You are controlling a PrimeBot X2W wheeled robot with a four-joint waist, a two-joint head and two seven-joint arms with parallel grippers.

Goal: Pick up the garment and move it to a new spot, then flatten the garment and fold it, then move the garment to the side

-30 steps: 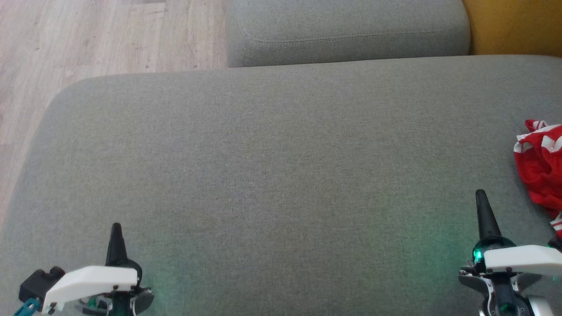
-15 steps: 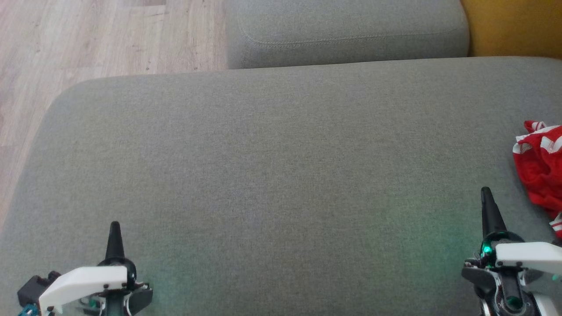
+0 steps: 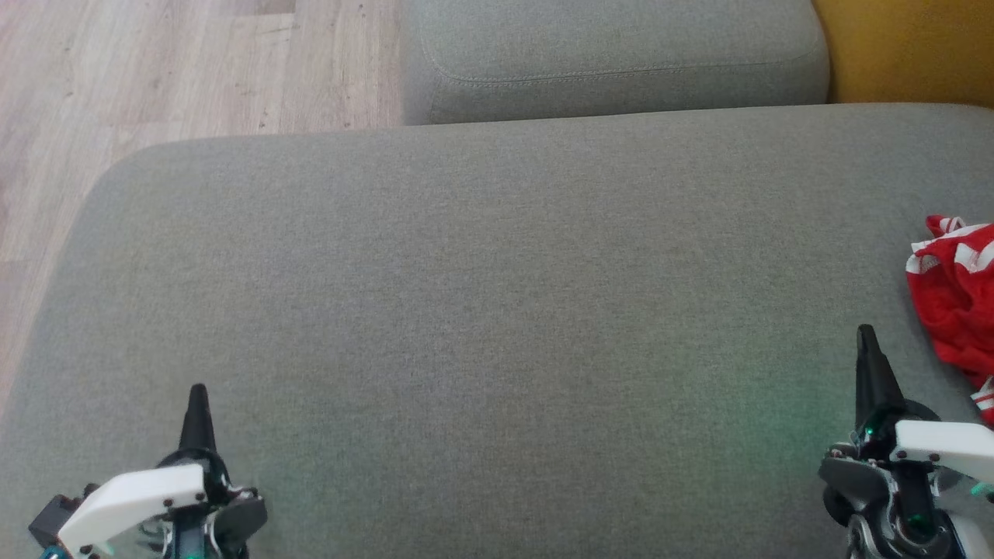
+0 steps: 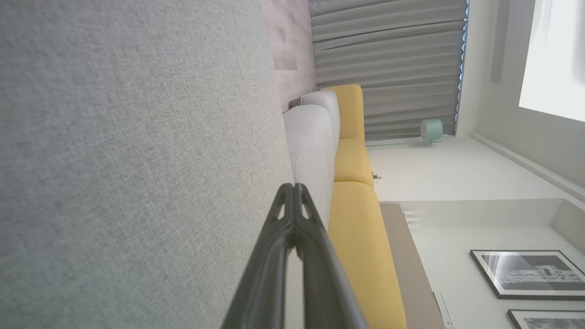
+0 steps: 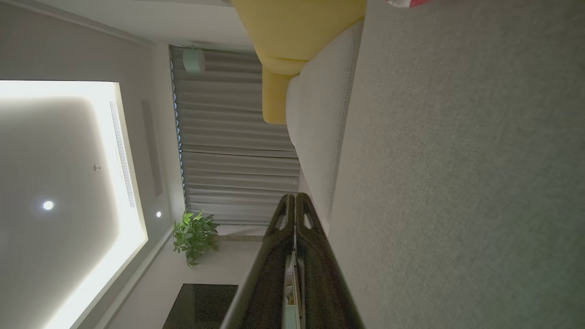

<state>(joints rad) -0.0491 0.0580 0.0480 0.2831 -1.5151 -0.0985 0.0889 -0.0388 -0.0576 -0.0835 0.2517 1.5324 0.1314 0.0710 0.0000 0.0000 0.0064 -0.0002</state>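
Note:
The garment (image 3: pixel 959 299) is a crumpled red cloth with white stripes, lying at the right edge of the grey couch seat (image 3: pixel 497 310); part of it runs out of the head view. A sliver of the garment (image 5: pixel 404 2) shows at the top of the right wrist view. My right gripper (image 3: pixel 867 335) hovers just left of it, shut and empty, fingers pointing away from me. My left gripper (image 3: pixel 196 392) is at the lower left, far from the garment, shut with nothing held. Both wrist views show their fingers pressed together: left gripper (image 4: pixel 292 187), right gripper (image 5: pixel 292 197).
A second grey cushion (image 3: pixel 613 58) sits behind the seat. A yellow sofa part (image 3: pixel 908 46) is at the back right. Wooden floor (image 3: pixel 155 70) lies beyond the seat's left and back-left edges. The wide seat surface stretches between the two grippers.
The head camera has tilted slightly, shifting the whole picture down. The right gripper has edged a little to the right and the left a little higher in the picture. Both stay shut; the garment lies still.

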